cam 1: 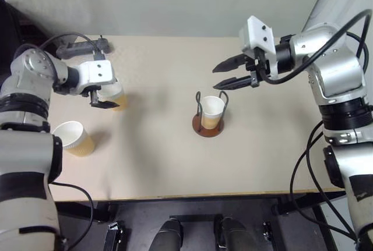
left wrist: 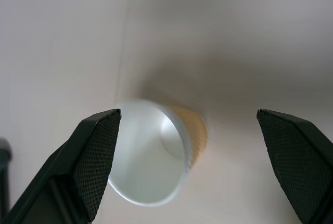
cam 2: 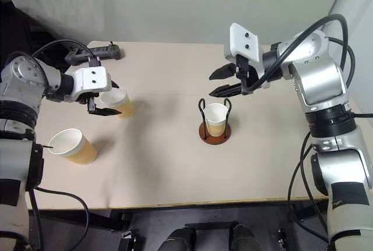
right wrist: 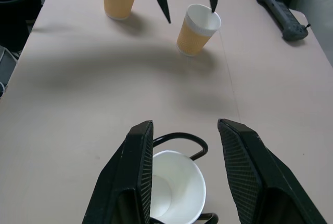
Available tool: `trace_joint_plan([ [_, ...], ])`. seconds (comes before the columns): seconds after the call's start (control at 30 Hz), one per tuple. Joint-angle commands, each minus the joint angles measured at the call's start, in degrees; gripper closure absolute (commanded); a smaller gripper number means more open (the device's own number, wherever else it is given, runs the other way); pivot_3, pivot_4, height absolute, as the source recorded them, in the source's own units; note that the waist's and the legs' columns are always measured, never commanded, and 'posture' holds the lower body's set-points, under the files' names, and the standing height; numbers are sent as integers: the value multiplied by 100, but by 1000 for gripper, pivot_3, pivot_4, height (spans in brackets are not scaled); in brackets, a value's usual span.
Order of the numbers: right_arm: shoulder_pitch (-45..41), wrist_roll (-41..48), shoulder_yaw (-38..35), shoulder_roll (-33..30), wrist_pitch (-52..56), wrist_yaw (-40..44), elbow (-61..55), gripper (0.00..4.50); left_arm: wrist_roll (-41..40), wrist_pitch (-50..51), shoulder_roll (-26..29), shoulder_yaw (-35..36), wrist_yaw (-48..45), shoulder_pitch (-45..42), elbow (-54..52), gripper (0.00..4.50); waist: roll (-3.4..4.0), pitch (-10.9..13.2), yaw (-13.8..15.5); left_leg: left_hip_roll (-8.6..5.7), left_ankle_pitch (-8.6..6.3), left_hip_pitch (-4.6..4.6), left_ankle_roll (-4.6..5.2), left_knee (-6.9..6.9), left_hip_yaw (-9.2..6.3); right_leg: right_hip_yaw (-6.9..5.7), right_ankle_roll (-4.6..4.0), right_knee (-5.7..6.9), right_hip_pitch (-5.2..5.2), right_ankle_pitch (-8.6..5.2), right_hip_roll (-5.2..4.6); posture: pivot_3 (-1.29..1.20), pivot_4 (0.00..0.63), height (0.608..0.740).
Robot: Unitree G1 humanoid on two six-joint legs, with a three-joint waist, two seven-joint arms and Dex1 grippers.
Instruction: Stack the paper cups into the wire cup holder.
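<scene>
Beige desk (cam 1: 163, 163) | wire cup holder (cam 1: 208, 124) mid-desk, one cup seated | left claw (cam 2: 104, 104) spread, nearing upright paper cup (cam 2: 119, 102), no pinch yet | right claw (cam 1: 233, 71) spread, empty above holder | next: close, lift.

A lab-like test space: a bare beige table (cam 1: 169, 169) against a plain wall (cam 1: 175, 0), a black power strip (cam 2: 93, 53) at the table's far edge.
</scene>
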Motion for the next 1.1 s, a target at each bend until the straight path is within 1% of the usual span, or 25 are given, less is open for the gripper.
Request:
trace_joint_plan([
  [0.03, -206, 70, -79, -13, -10, -32, -91, 2553, 153, -78, 52, -31, 225, -128, 30, 0, 0, 0, -2, 2, -1, -2, -1, 0, -1, -3, 0, 0, -2, 0, 1, 0, 150, 740],
  [0.47, -173, 80, -62, 7, -19, -64, -122, 2553, 564, -11, -65, -219, 744, -316, 130, 0, -3, -2, 24, -8, 0, 0, -2, 4, 6, 1, -6, 17, -8, -3, -1, 0, 150, 740],
  [0.83, -173, 95, -67, -6, 23, -89, -204, 2553, 736, 64, -226, -305, 1057, -28, 231, 0, -3, -2, 22, -4, 4, 11, -7, 10, 11, 4, -10, 42, -9, -6, 4, 0, 150, 740],
  [1.07, -158, 102, -84, -28, 62, -111, -269, 2553, 921, 85, -179, -425, 1234, 90, 262, 0, -4, -2, 12, 1, 9, 17, -13, 14, 6, 7, -13, 62, -10, -8, 2, 0, 150, 740],
  [1.1, -155, 106, -88, -31, 69, -114, -281, 2503, 955, 91, -169, -449, 1280, 97, 266, 403, -4, -2, 16, -5, 9, 19, -13, 14, 12, 1, -13, 65, -10, -8, 8, 0, 150, 740],
])
